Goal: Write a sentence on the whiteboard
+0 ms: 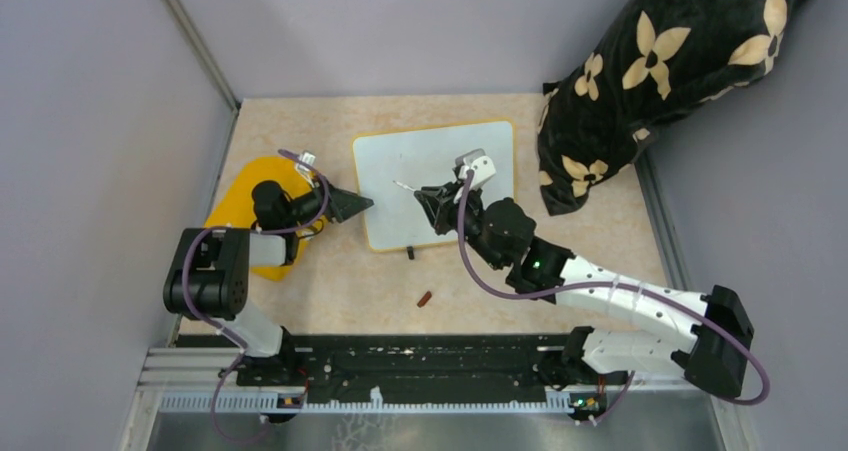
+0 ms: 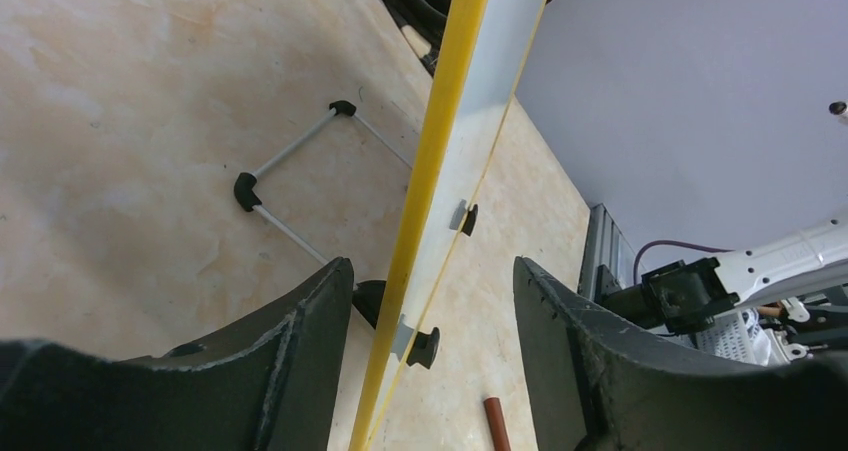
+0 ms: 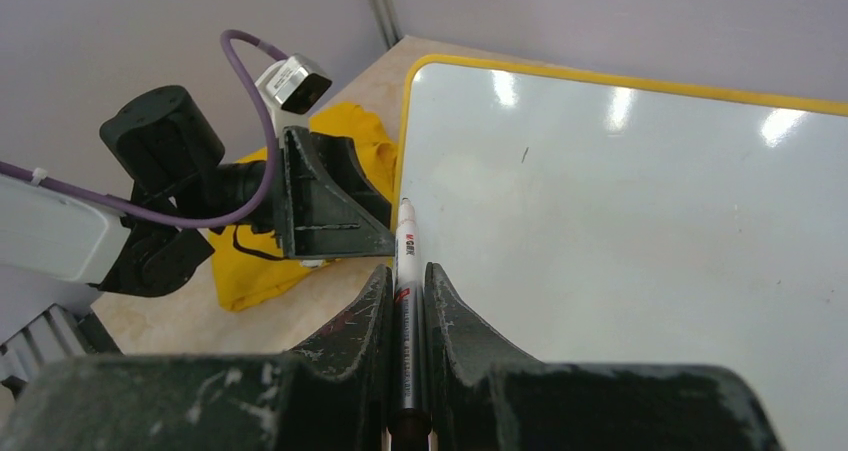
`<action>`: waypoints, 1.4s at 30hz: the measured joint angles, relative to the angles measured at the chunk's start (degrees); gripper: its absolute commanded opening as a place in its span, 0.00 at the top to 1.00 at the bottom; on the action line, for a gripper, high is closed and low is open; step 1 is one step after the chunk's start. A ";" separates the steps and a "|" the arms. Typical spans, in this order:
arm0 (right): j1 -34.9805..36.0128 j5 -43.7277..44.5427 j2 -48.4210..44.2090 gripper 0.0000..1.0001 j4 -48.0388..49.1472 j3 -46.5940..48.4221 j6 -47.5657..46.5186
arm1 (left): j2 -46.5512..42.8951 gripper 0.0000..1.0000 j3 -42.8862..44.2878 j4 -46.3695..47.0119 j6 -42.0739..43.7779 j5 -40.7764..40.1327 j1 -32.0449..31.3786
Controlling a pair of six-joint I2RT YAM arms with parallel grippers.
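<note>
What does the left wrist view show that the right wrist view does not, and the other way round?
Only the left wrist view: the whiteboard's black feet, a wire frame with black corners and a small reddish-brown piece on the table. Only the right wrist view: the marker shut in the right claw, the board's white face, the yellow cloth. Both: the whiteboard's yellow rim, the left claw open about that rim, the table.

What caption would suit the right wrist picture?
Right gripper pinches a marker, its tip at the whiteboard's yellow rim.
</note>
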 measured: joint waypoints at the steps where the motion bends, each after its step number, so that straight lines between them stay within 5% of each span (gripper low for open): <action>1: 0.00 -0.26 0.44 1.00 0.09 0.00 0.20 | 0.37 0.37 0.02 0.31 -0.13 0.20 0.00; 31: 0.00 1.86 5.07 1.00 1.14 0.85 -0.22 | 5.62 0.77 -0.46 6.69 2.45 1.62 0.00; 39: 0.00 3.80 7.21 1.00 1.14 2.16 -0.07 | 5.62 0.80 -0.66 7.28 3.34 1.68 0.00; 42: 0.00 3.76 8.24 1.00 1.20 2.38 0.07 | 5.62 0.70 -0.72 7.52 3.50 1.73 0.00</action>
